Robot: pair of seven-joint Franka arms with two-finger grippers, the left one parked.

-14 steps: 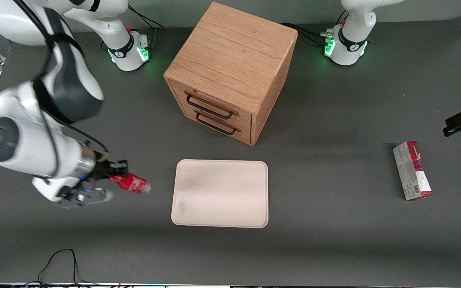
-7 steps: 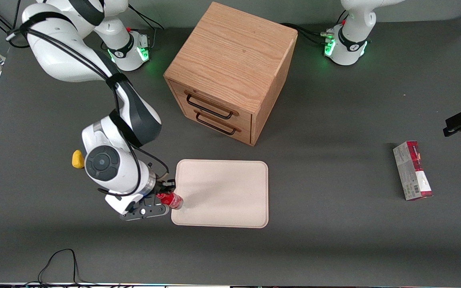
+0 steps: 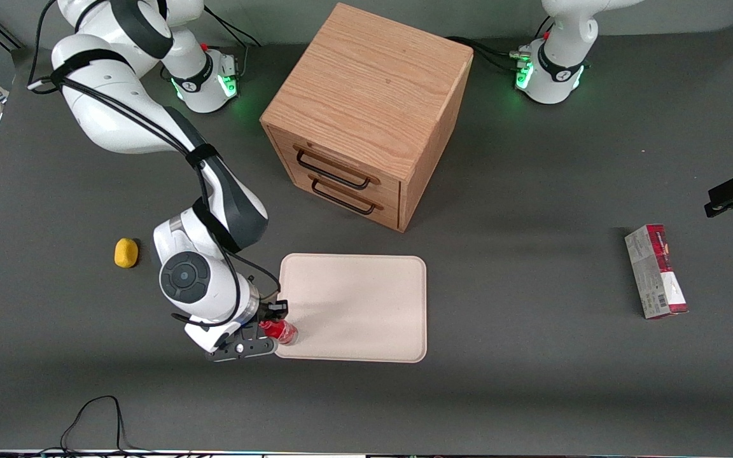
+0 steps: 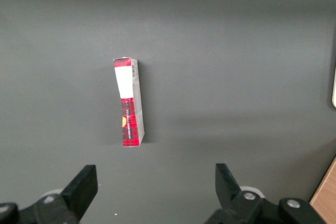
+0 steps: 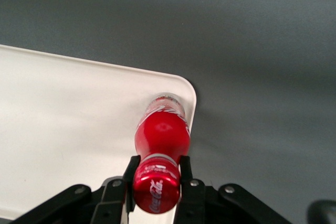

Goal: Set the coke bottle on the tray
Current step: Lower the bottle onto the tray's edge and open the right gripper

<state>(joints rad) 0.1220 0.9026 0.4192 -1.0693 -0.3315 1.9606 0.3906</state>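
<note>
My right gripper [image 3: 275, 321] is shut on the neck of the small red coke bottle [image 3: 281, 331], just under its red cap. It holds the bottle upright over the tray's corner nearest the front camera, at the working arm's end. In the right wrist view the bottle [image 5: 161, 129] points down at the cream tray [image 5: 79, 129], its base right at the rounded corner; I cannot tell whether it touches. My gripper [image 5: 157, 174] clamps it from both sides. The tray [image 3: 366, 299] lies flat in front of the cabinet.
An oak two-drawer cabinet [image 3: 366, 108] stands farther from the front camera than the tray. A small yellow object [image 3: 126, 252] lies toward the working arm's end. A red-and-grey carton [image 3: 655, 271] lies toward the parked arm's end and shows in the left wrist view [image 4: 128, 102].
My arm has swung the bottle from off the tray to the tray's near corner and turned it from lying sideways to upright. The yellow object has come into view.
</note>
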